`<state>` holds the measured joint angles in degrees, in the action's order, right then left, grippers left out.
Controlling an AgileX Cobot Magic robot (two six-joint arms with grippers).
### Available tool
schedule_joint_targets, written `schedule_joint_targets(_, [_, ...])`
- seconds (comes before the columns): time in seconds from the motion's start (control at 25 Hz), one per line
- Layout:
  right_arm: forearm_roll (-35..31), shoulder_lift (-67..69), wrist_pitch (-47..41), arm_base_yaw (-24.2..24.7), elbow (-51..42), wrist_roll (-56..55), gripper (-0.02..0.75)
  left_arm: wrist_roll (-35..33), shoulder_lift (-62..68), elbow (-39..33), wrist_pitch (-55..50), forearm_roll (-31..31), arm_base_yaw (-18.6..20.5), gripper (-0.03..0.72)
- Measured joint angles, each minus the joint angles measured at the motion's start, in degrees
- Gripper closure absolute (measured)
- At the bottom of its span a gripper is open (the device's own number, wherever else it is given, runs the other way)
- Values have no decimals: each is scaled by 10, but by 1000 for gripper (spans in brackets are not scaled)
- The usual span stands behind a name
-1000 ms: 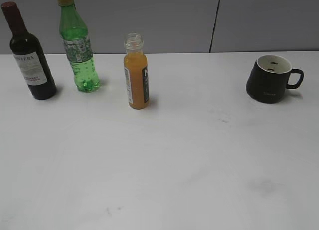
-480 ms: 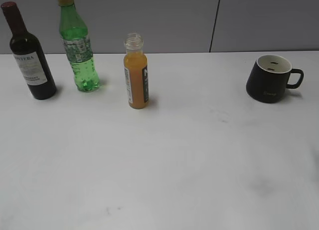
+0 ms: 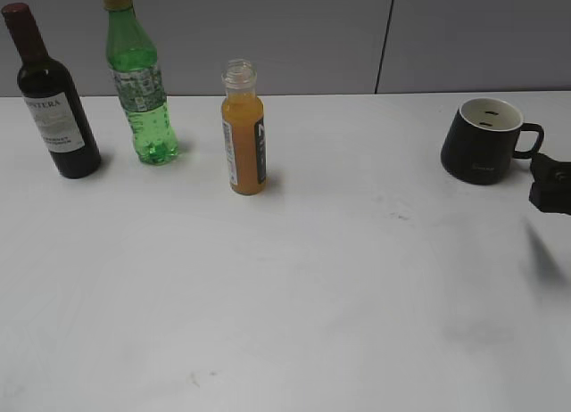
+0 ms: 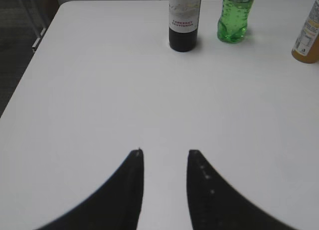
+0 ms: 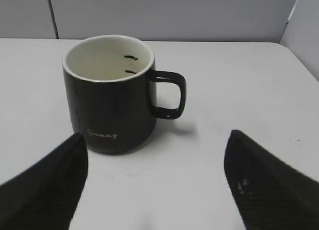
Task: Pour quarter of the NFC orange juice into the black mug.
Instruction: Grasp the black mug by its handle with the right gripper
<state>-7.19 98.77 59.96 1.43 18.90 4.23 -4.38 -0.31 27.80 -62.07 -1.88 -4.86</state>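
While the right claw point(image 5: 154, 190) hangs spread wide and grasping nothing just in front of the black mug point(image 5: 112, 93), the mug stands upright on the white counter point(image 5: 239, 85), handle toward the right of the wrist view. Across the counter, the left claw point(image 4: 164, 163) is parted, also bare. Beyond it stands the NFC orange juice point(image 3: 243, 131), upright and capless, beside the green bottle point(image 3: 138, 82) and wine bottle point(image 3: 49, 95).
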Motion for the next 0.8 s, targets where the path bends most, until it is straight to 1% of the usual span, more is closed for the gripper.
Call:
schedule_joint_targets(0.24, [1,59,29,42,33,0,86,0,0,0,0,0,0,452])
schedule_joint_targets(0.36, [16,79,36,56,52,0,89,0,0,0,0,0,0,452])
schedule_joint_targets(0.56, [36,125,43,58,96,4,89,0,0,0,0,0,0,451])
schedule_joint_targets(0.8, [39,177,55,58,135,5,103,0,0,0,0,0,0,451])
